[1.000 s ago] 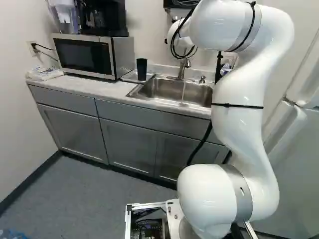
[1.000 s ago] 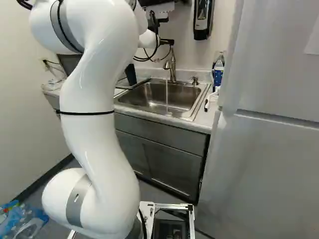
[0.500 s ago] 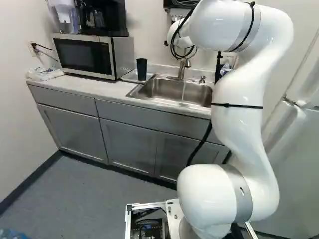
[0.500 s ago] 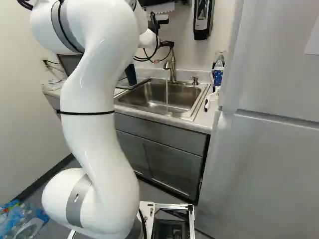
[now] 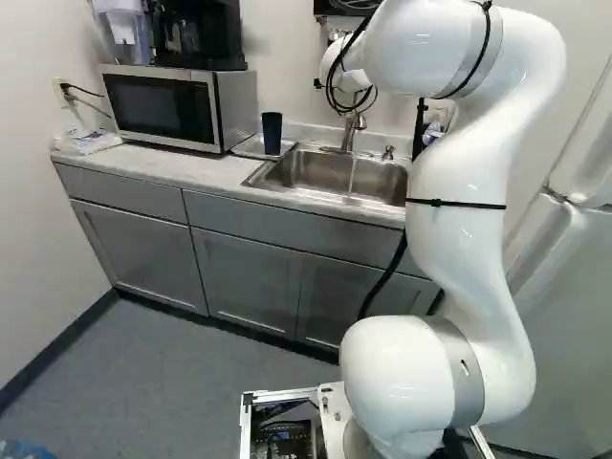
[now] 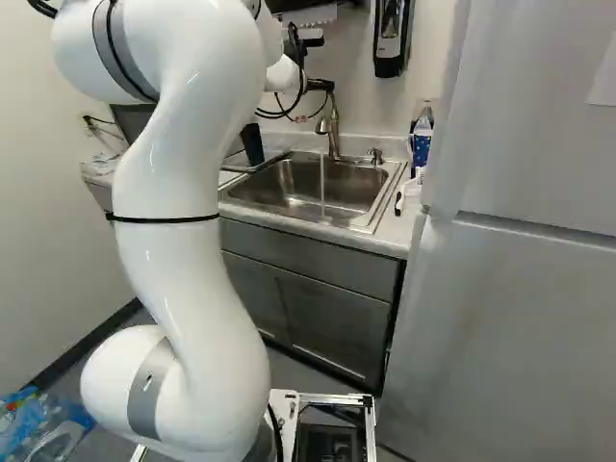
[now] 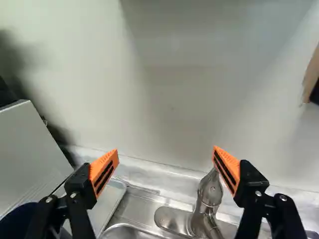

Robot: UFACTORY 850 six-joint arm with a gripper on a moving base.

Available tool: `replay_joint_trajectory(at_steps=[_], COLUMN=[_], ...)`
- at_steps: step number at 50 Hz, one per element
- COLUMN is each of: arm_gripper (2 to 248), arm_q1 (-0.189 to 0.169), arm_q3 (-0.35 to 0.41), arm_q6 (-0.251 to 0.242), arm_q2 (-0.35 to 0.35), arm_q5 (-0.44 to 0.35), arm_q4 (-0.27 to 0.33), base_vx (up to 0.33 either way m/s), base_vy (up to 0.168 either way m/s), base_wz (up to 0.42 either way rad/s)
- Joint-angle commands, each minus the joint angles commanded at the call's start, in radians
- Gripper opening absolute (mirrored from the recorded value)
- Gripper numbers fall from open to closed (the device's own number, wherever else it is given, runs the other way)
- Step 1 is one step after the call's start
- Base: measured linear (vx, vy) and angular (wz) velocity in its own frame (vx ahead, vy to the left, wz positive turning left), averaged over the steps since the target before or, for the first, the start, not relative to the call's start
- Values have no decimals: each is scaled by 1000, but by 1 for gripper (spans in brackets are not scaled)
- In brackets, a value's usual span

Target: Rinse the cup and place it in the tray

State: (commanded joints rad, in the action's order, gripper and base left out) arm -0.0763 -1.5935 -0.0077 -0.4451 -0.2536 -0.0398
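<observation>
A: End effector (image 6: 320, 85), what state?
B: Released; in the wrist view its orange pads (image 7: 103, 172) face each other wide apart, with wall (image 7: 172, 94) showing beyond the gap.

A: Anything close to it?
B: Faucet (image 7: 209, 191) rises just beside one finger; contact, cannot tell; a thin stream of water (image 6: 322, 178) runs from the spout into the steel sink (image 5: 316, 172).

A: And the cup?
B: Dark cup (image 5: 272, 133); standing upright in the shallow tray (image 5: 246, 145), beside the sink; in the wrist view it shows beside the other finger, partly hidden.

A: Obstructions?
B: Faucet nearest; microwave (image 5: 158, 103) beside the tray, on the tabletop (image 5: 208, 172); the white arm (image 5: 459, 229) covers the tabletop's end in the left base view.

A: Remaining surroundings?
B: Soap pump (image 6: 376, 156) behind the sink; bottle (image 6: 422, 144) at its far corner, by the fridge (image 6: 510, 308); black coffee maker (image 5: 198, 36) and clear pitcher (image 5: 124, 33) on top of the microwave; dispenser (image 6: 390, 38) on the wall.
</observation>
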Motion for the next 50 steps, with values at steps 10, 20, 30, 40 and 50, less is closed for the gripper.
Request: replay_joint_trajectory(at_steps=[10, 20, 30, 40, 50], arm_gripper=[247, 247, 247, 247, 247], arm_q1=[0, 0, 0, -1, -1], arm_q3=[8, 13, 17, 30, 50], arm_q6=[0, 0, 0, 0, 0], arm_q2=[7, 10, 14, 25, 41], arm_q5=[0, 0, 0, 8, 30], arm_q4=[0, 0, 0, 0, 0], base_vx=[0, 0, 0, 0, 0], base_vy=[0, 0, 0, 0, 0], base_wz=[0, 0, 0, 0, 0])
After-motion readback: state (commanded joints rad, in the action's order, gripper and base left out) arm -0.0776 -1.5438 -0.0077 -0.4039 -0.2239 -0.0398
